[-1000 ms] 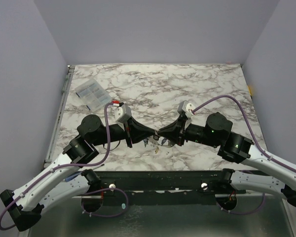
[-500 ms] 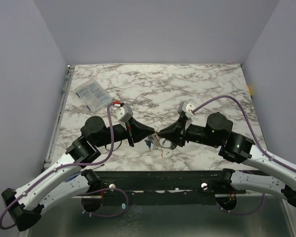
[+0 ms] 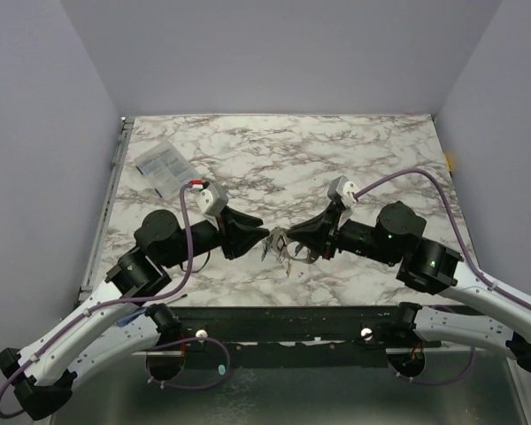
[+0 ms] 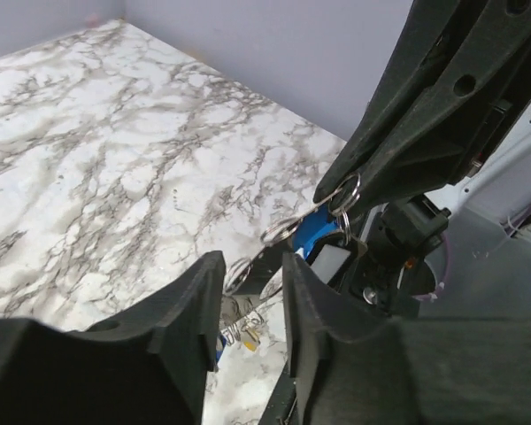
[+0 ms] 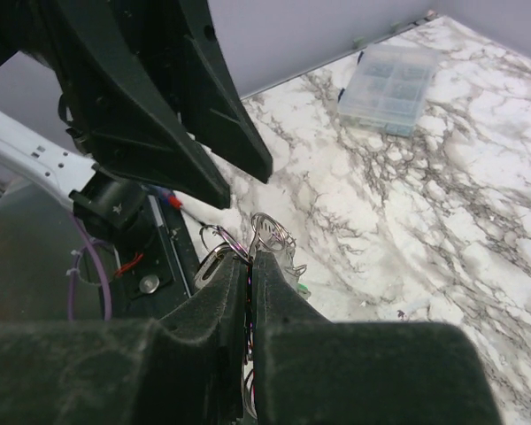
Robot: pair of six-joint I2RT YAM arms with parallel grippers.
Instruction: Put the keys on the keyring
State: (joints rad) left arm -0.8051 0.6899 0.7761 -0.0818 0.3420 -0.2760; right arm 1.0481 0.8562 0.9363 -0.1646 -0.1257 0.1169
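My right gripper (image 3: 292,240) (image 5: 250,258) is shut on the wire keyring (image 3: 281,239) (image 5: 271,232), which it holds well above the marble table near the front edge. Small keys (image 3: 284,258) dangle under the ring, one with a blue head (image 4: 314,237) and one with a green head (image 5: 301,288). More small rings and a yellowish piece (image 4: 242,331) hang lower down. My left gripper (image 3: 260,227) (image 4: 254,264) is open just left of the bunch with nothing between its fingers. In the left wrist view the keyring (image 4: 339,193) shows beyond the gap.
A clear plastic box (image 3: 164,168) (image 5: 391,78) lies at the table's back left. The table's front edge and a black rail (image 3: 283,312) run below both grippers. Walls close in the left, right and back sides.
My left gripper has opened and drawn back to the left, away from the bunch. My right gripper keeps its hold on the keyring and has shifted slightly right.
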